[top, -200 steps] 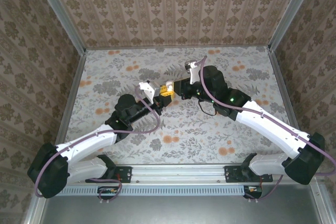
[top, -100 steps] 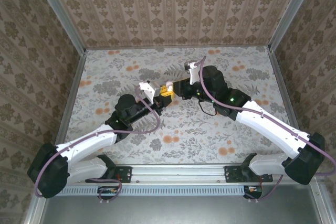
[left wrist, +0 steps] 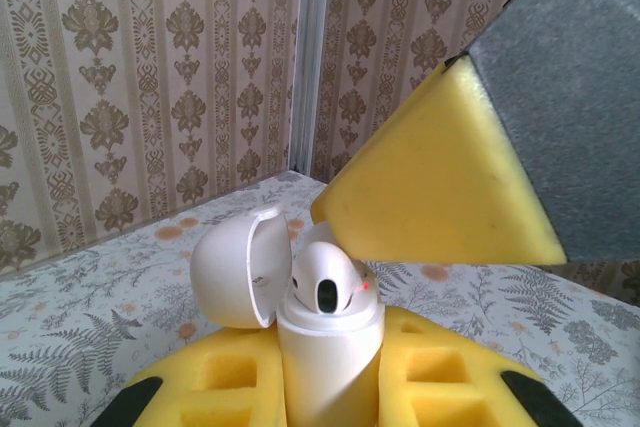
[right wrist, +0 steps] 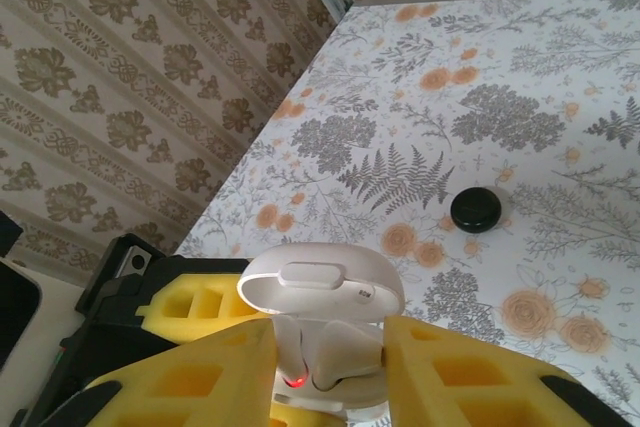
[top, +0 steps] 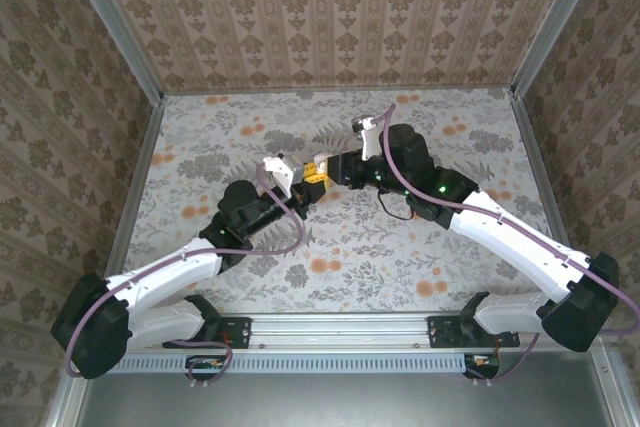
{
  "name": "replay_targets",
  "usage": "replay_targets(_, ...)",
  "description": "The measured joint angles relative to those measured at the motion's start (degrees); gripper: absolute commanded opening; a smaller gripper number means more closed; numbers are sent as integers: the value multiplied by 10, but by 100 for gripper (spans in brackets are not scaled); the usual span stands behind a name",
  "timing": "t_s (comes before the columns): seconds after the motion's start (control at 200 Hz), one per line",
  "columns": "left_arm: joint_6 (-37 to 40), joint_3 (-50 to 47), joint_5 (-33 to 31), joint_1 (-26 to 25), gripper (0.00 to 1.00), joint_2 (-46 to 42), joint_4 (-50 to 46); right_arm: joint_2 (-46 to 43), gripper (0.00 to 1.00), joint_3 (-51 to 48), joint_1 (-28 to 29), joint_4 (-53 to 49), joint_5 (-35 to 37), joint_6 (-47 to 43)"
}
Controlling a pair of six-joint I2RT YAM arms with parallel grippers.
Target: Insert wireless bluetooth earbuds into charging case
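At the middle of the table (top: pixel 220 137), midway between its left and right edges and a little nearer the far edge: both grippers, tip to tip over the floral-print surface.

Item 1. Case (left wrist: pixel 330 372): white, upright, its body clamped between the two yellow foam pads (left wrist: pixel 215 387) of the left gripper (top: pixel 306 187). Lid (left wrist: pixel 240 267): open, swung back and tilted to the left in the left wrist view. A small red light (left wrist: pixel 362 287) glows at the mouth.

Item 2. Earbud (left wrist: pixel 325 285): white, with a dark oval on its face. It is seated in the mouth of the case, head standing above the rim, just beside the lid. Whether a second one sits next to it cannot be told.

Item 3. Left gripper: closed on the case, one pad against each side of the body.

Item 4. Right gripper (top: pixel 326 171): reaches in from the right, opposite the left one. Jaws parted, clasping nothing. The right pads (right wrist: pixel 470 377), also yellow, stand just above the case mouth, one at each side in the right wrist view. In the left wrist view one pad's corner hangs near the earbud; touching or not cannot be told.

Item 5. Disc (right wrist: pixel 475 209): small, black, round, lying flat on the table, well apart from the case. Its place against the table's edges cannot be told.

Surround: walls (top: pixel 340 17) in patterned paper on three sides.
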Motion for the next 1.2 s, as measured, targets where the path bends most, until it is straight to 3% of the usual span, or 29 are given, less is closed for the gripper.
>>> replay_targets(0.375,0,-1,11,0,0,-4,3,-24,46,33,-29,-33,-32,-3)
replay_targets(0.605,-9,-1,52,1,0,-4,-5,-29,47,33,-118,-32,-143,18)
replay_targets(0.795,-38,14,123,11,0,7,-4,-4,47,33,-170,-18,-259,60)
replay_targets(1.035,-88,51,209,14,0,64,17,23,36,31,-189,0,-360,104)
replay_targets(1.2,-104,62,234,14,0,83,28,23,33,24,-189,4,-398,115)
